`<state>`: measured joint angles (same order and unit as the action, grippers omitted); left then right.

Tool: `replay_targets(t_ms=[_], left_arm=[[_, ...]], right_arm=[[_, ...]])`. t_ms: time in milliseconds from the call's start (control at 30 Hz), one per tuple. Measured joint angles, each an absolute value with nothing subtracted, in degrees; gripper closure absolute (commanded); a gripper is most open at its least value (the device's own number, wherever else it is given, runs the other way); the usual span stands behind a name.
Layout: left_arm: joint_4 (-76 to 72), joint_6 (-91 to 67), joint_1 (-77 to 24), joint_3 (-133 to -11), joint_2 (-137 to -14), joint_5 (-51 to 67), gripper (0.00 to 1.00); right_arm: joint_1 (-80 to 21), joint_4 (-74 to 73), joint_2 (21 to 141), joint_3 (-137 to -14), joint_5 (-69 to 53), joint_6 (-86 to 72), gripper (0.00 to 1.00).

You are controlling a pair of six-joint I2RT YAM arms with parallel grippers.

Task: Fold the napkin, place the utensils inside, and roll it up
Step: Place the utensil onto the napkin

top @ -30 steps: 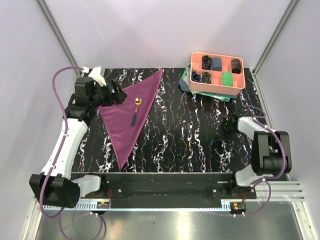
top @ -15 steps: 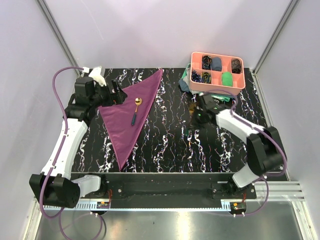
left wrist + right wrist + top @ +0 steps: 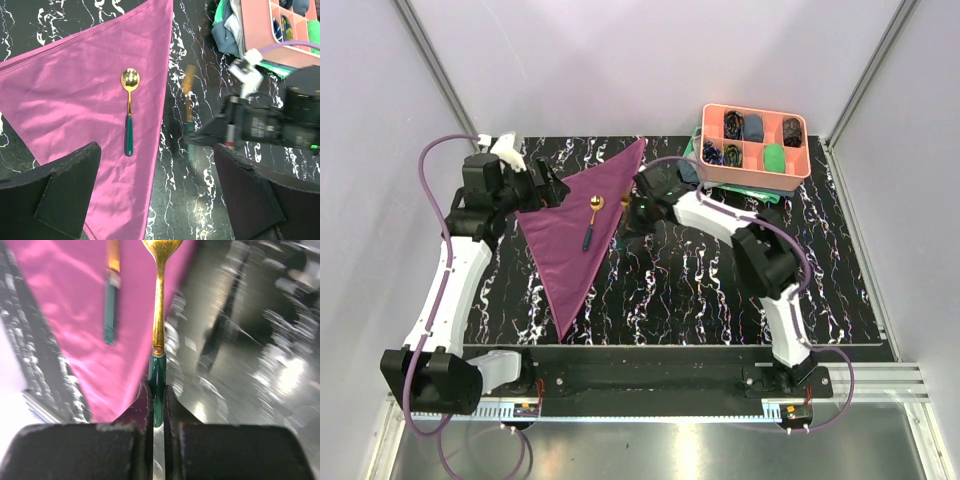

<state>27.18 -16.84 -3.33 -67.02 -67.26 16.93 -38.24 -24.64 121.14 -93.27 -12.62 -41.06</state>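
Note:
The plum napkin point(image 3: 575, 235) lies folded into a triangle on the left of the table. The spoon point(image 3: 591, 225) rests on it, gold head toward the back point(image 3: 129, 115). My right gripper point(image 3: 638, 208) hovers at the napkin's right edge, shut on the teal handle of the fork point(image 3: 159, 340). The fork's gold head points over the cloth edge and is cut off at the top of the right wrist view. The pads point(image 3: 146, 400) pinch the handle's end. My left gripper point(image 3: 157, 165) stands wide open above the napkin's left part point(image 3: 75, 100), holding nothing.
A pink compartment tray point(image 3: 756, 172) with small cloth rolls stands at the back right, on a teal-green cloth point(image 3: 692, 165). The table is black marble with white veins point(image 3: 720, 290). Grey walls close in both sides.
The right arm has swung from the table's right side across to the napkin's right edge, carrying the fork. The left gripper has shifted slightly and stays open.

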Motion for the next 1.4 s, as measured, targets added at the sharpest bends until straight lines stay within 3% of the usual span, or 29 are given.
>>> replay_targets(t_ms=[300,1200,1400], left_arm=[[26.83,-17.93,-1.13,-67.02,-68.6,19.18,0.04],[26.81,-18.5,-0.36,-67.02,-68.88,22.33,0.04],[26.81,-18.52,-0.36,-67.02,-69.3,22.39,0.04]], right_arm=[[-41.8,-23.35,133.51,-106.5,-14.74,-46.44,1.0],[-43.07,-22.17,140.49,-112.22,-16.08,-51.09,1.0],[-43.11,-22.13,140.55,-112.29,-16.16,-51.44,0.8]])
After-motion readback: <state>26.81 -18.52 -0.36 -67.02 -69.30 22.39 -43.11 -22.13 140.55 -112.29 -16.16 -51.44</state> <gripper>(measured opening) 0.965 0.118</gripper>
